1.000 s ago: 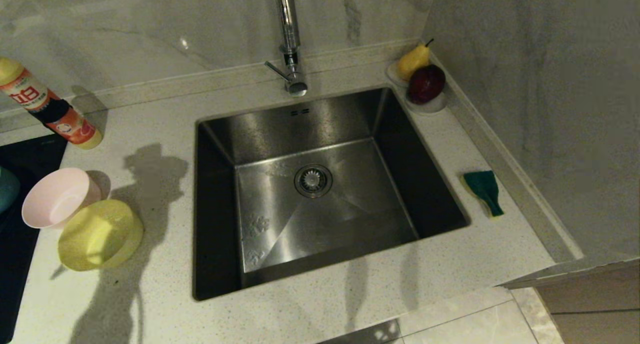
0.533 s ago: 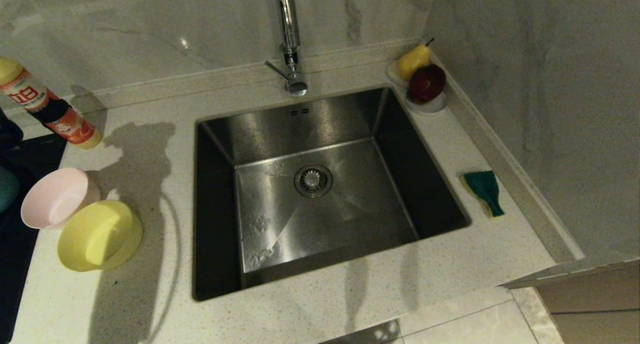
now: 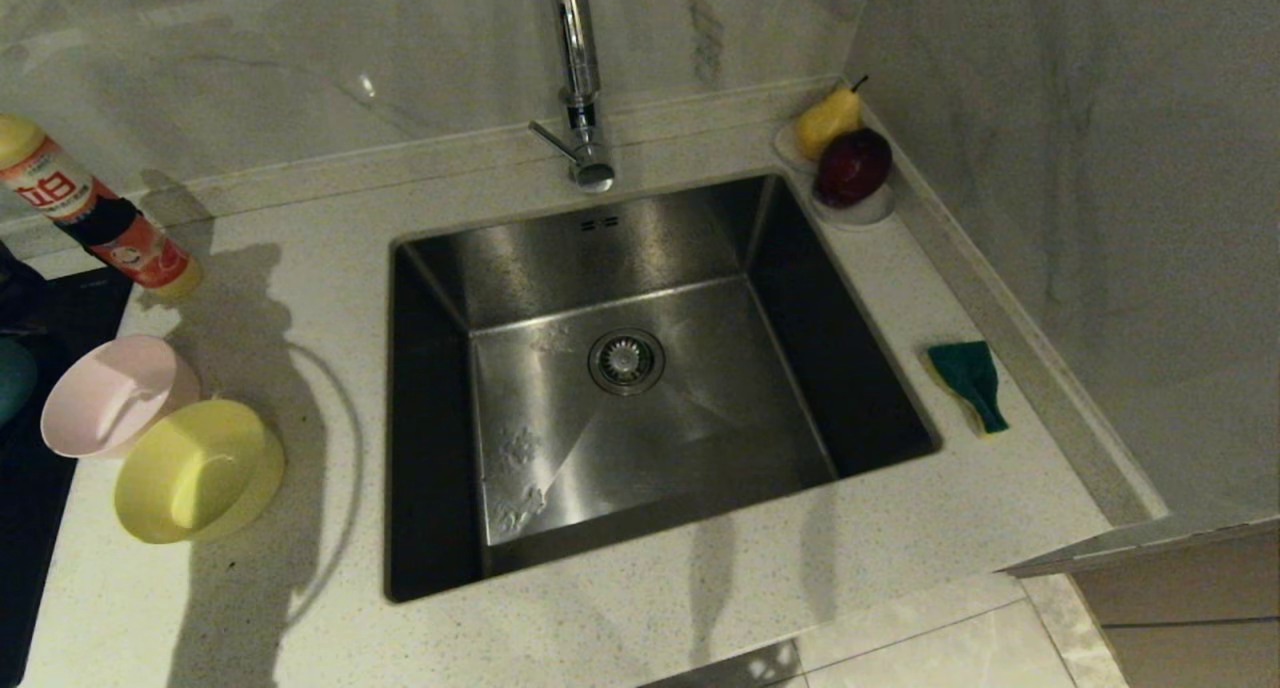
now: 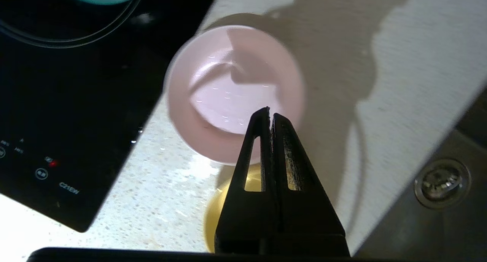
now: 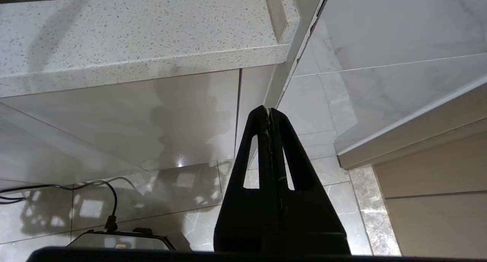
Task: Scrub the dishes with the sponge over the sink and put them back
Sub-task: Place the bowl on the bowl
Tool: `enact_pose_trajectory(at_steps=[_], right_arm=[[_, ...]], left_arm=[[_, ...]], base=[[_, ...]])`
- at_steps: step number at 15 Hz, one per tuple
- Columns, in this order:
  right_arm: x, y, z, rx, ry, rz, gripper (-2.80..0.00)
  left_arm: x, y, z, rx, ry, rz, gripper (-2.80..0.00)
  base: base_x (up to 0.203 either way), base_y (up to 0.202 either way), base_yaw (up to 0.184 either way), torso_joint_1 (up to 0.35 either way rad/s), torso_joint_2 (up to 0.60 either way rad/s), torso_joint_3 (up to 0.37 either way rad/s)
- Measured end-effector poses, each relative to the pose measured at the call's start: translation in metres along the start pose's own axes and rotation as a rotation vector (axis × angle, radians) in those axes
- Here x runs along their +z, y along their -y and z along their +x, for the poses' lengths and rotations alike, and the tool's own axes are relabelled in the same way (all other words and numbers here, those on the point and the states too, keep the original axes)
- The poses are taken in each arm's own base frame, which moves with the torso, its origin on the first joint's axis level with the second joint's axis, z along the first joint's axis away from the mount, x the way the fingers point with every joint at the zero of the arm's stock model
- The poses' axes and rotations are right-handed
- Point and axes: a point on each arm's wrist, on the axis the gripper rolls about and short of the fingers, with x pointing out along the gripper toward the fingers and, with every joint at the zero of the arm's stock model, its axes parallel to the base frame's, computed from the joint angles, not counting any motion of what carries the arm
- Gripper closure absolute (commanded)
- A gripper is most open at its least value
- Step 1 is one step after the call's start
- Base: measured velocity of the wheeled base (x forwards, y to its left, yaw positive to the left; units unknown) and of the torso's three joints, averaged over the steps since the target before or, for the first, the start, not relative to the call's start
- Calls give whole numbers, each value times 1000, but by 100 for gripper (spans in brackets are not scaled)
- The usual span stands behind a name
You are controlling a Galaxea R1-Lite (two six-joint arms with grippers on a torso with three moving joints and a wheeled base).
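A pale pink bowl (image 3: 110, 396) and a yellow bowl (image 3: 198, 470) lie side by side on the counter left of the sink (image 3: 700, 408). A light blue bowl (image 3: 12, 378) peeks in at the left edge, on the black hob. The sponge (image 3: 968, 383) lies green face up on the counter right of the sink. My left gripper (image 4: 270, 113) hangs shut and empty above the pink bowl (image 4: 228, 83), with the yellow bowl (image 4: 220, 212) behind its fingers. Shut on nothing, my right gripper (image 5: 269, 110) is parked below the counter's front edge.
A detergent bottle (image 3: 95, 218) stands at the back left. The black induction hob (image 4: 57, 102) borders the bowls. A white dish with a pear and a dark red fruit (image 3: 845, 163) sits in the back right corner. The tap (image 3: 578, 78) rises behind the sink; a wall closes the right side.
The left arm's shadow on the counter has slid from beside the bowls toward the bottle and grown larger. A dark part of the arm now shows at the left edge. Bowls and sponge stay put.
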Motion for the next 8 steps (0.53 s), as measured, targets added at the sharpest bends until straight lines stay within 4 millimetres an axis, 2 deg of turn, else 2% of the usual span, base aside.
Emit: enact_pose_trajectory(at_steps=[8], right_arm=[[0, 0, 0, 0, 0, 0, 0]], left_arm=[[4, -45, 44, 41, -138, -145, -280]], base=[[0, 0, 0, 0, 0, 0]])
